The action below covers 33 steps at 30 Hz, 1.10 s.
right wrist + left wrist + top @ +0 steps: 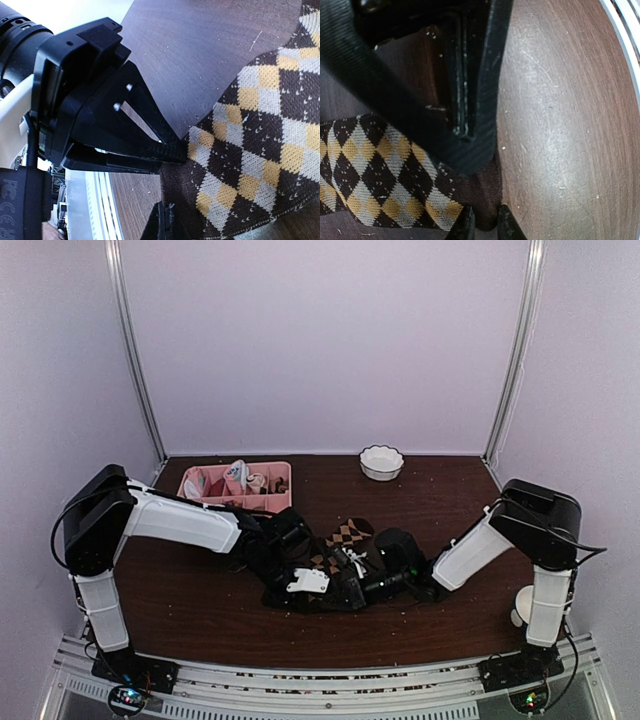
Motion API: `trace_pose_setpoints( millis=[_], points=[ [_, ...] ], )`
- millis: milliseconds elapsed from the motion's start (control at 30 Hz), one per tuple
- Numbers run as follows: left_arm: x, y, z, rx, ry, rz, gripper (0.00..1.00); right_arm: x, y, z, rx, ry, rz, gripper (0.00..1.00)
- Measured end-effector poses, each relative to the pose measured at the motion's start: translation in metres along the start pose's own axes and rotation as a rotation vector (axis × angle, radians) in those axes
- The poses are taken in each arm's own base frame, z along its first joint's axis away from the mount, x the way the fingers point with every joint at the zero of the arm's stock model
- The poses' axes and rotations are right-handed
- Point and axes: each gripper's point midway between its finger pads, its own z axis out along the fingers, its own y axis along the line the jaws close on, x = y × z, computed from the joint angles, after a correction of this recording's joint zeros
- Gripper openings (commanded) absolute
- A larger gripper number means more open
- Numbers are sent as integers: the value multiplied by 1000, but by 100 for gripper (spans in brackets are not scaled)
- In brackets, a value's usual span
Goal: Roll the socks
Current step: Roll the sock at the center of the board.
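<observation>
Left wrist: pinching brown edge of argyle sock (380, 170) with left gripper (484, 224), down on table (560, 125). Fully closed at right gripper (166, 222), alongside same sock; can't tell if holding.

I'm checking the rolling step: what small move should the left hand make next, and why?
Probably curl the left hand to fold the brown end of the argyle sock over its diamonds: its fingertips pinch that end, the sock lies unrolled, and the shut right hand sits at its edge.
</observation>
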Motion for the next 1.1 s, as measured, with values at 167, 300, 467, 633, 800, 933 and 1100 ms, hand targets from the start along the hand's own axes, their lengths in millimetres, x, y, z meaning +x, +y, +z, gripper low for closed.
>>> trace_pose_setpoints(
  millis=[167,300,467,633,800,933,1100],
  points=[
    [1,0,0,2,5,-10,4,3,-3,1,-2,-3,17,0],
    [0,-1,-2,22,6,-30,0,6,-7,-3,14,-16,9,31],
    [-3,2,-1,87,0,-73,0,8,-9,-24,110,-61,-106,90],
    [4,5,-7,153,-7,-141,0,-4,-3,-48,199,-140,-244,100],
    [0,5,-11,233,-23,-193,0,-1,-11,-76,399,-226,-374,100],
    [-5,4,-13,295,-39,-230,0,-23,-13,-115,599,-407,-345,100],
    [-4,2,-16,349,-40,-271,0,-40,-15,-146,602,-581,-277,100]
  ],
)
